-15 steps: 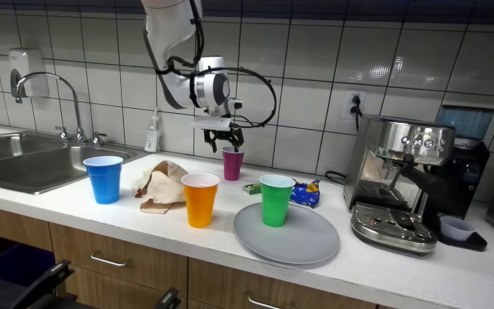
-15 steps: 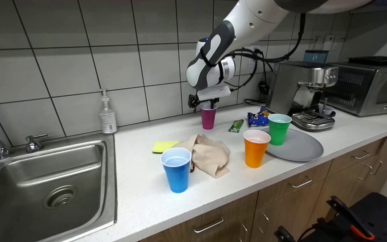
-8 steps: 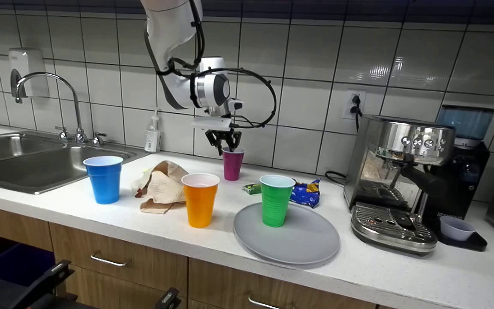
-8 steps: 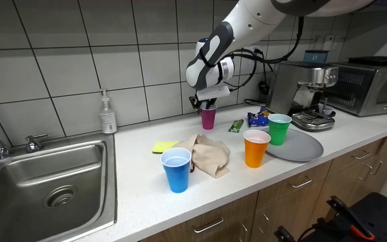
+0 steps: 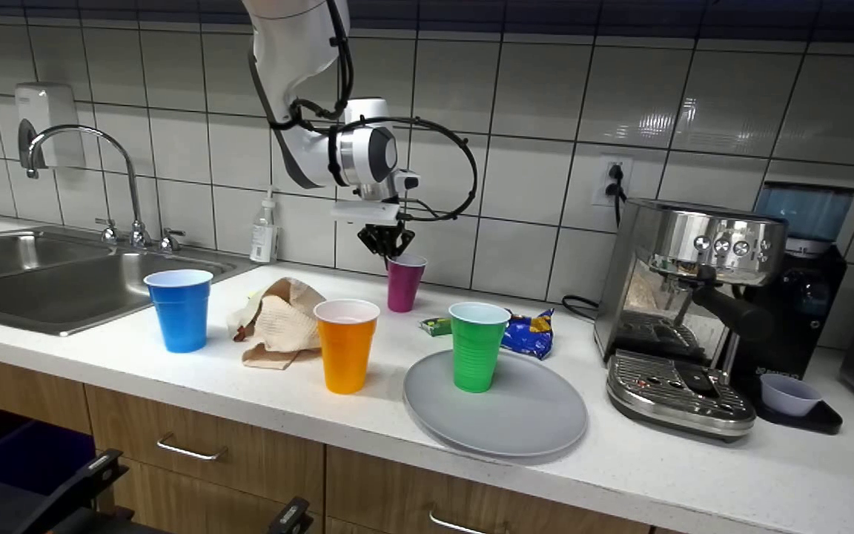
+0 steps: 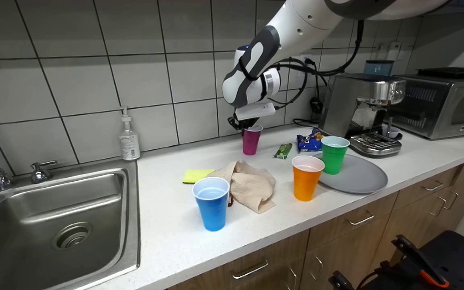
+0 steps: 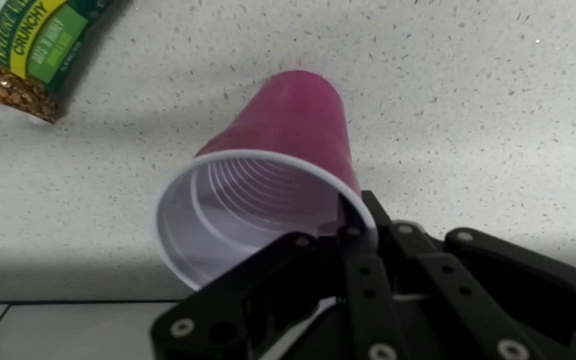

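A magenta plastic cup [image 5: 405,285] stands on the white counter near the tiled wall, leaning slightly, its white inside facing up. It shows in both exterior views, and in the wrist view the cup [image 7: 298,115] fills the middle. My gripper [image 7: 361,210] is shut on the wall of this cup at the rim, one finger inside and the other outside. From an exterior view the gripper [image 6: 246,131] comes down from above at the rim's left side. A green granola bar [image 7: 38,45] lies beside the cup.
Nearer the front edge stand an orange cup [image 5: 347,348], a blue cup [image 5: 181,315], and a green cup [image 5: 475,352] on a grey plate [image 5: 545,415]. A beige cloth [image 6: 252,185], blue snack bag [image 6: 307,141], soap bottle [image 6: 129,139], sink [image 6: 131,225] and coffee machine [image 5: 686,297] surround them.
The fingers have come together from wide apart, closing on the cup's rim. The cup has tipped slightly, its rim shifting right in both exterior views. The arm has barely moved.
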`<state>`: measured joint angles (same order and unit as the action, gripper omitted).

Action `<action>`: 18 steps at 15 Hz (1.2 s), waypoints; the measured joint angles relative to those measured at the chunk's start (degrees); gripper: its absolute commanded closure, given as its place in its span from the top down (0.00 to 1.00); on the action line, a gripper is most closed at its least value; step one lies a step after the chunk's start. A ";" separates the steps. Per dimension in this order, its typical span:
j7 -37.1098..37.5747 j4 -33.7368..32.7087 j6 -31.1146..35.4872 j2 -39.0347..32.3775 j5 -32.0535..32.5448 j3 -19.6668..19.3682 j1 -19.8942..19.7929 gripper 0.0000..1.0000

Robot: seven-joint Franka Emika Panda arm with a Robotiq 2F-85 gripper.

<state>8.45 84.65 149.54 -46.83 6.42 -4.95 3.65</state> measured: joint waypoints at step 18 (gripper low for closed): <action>-0.12 12.99 -0.15 9.96 0.02 0.62 1.10 0.01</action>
<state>8.33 97.64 149.40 -36.86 6.44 -4.33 4.76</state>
